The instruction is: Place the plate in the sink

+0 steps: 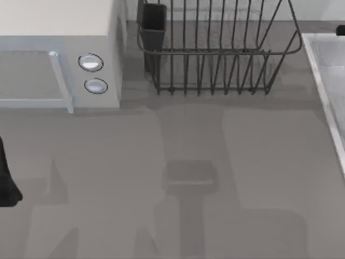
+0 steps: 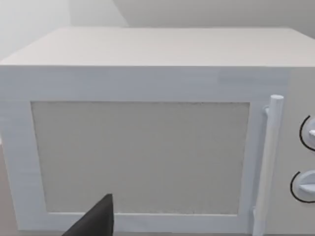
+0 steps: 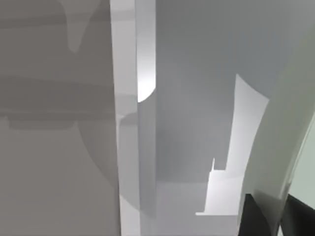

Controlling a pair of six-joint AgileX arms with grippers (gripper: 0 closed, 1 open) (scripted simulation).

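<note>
The plate (image 3: 290, 128) is being held over the sink (image 3: 197, 98) basin, clamped at its edge by the right pincer (image 3: 275, 216). The left pincer (image 2: 96, 221) is being kept before the microwave (image 2: 142, 152); its state cannot be told.

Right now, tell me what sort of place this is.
Probably a rendered kitchen counter: a white microwave at the top view's left, a black wire dish rack behind, and a pale sink at the right edge.
</note>
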